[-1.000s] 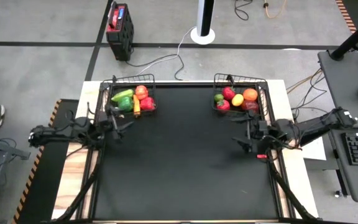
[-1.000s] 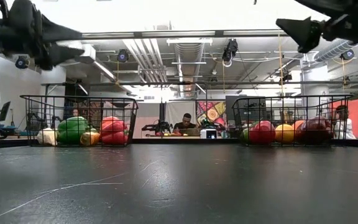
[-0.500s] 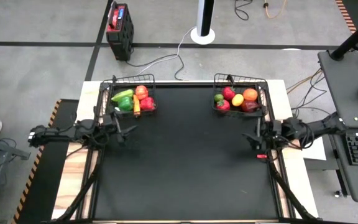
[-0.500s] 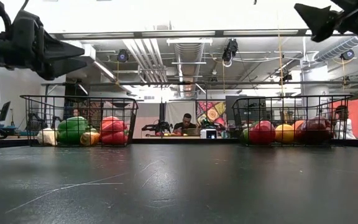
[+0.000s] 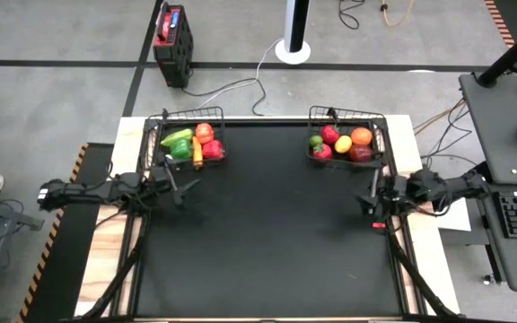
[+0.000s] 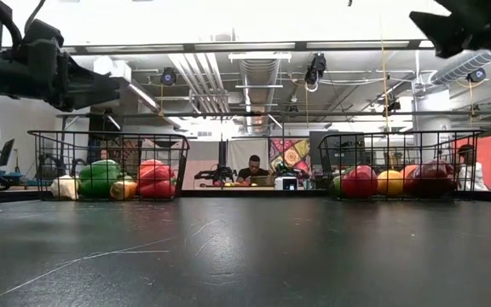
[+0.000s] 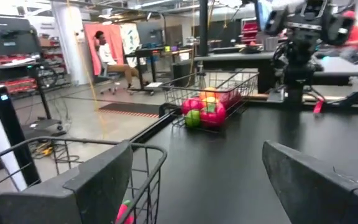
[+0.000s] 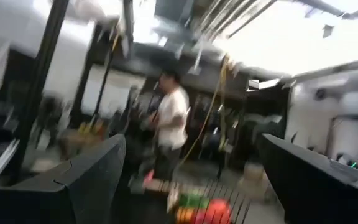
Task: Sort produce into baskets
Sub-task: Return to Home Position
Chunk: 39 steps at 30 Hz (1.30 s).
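Note:
Two dark wire baskets stand at the table's far edge. The left basket holds green, red and orange produce. The right basket holds red, green, yellow and orange produce. Both also show in the low view. My left gripper hovers open and empty just near of the left basket, high above the table. My right gripper hovers open and empty by the table's right edge, near of the right basket.
The black table top lies between and in front of the baskets. People sit in the room beyond the far edge. The left wrist view shows the right basket's produce and my right arm across the table.
My right gripper has drawn back toward the table's right edge, staying high. My left gripper has sunk a little and edged toward the table's right. The produce and baskets have kept still.

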### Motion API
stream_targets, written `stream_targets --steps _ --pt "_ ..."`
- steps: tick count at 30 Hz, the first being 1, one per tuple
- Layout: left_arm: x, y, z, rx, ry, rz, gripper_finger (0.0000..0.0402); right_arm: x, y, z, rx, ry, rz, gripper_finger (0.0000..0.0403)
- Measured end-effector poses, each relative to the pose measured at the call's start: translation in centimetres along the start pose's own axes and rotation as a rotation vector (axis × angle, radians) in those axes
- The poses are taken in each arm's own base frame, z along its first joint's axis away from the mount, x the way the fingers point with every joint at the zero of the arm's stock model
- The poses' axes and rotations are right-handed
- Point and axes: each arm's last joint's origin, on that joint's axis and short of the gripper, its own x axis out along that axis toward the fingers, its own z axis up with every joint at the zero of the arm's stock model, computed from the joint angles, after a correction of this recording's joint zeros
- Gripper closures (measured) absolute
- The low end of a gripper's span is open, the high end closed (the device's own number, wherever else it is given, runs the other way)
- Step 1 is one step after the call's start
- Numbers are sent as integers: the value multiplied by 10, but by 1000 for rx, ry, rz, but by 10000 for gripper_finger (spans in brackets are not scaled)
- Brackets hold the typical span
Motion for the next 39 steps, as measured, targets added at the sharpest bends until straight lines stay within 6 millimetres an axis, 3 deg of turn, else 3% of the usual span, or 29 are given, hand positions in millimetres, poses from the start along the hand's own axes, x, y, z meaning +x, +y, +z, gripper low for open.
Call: stream_targets --steps 4,7,23,39 --pt "1 0 -1 4 13 6 63 -1 7 -20 -18 196 80 44" --pt "1 -1 -2 6 22 3 63 -2 10 -27 78 281 82 44" --pt "3 -2 -4 20 49 -2 63 -2 12 -29 341 312 82 44" --pt "3 -2 -4 21 52 -3 63 -2 12 -29 342 313 81 44"
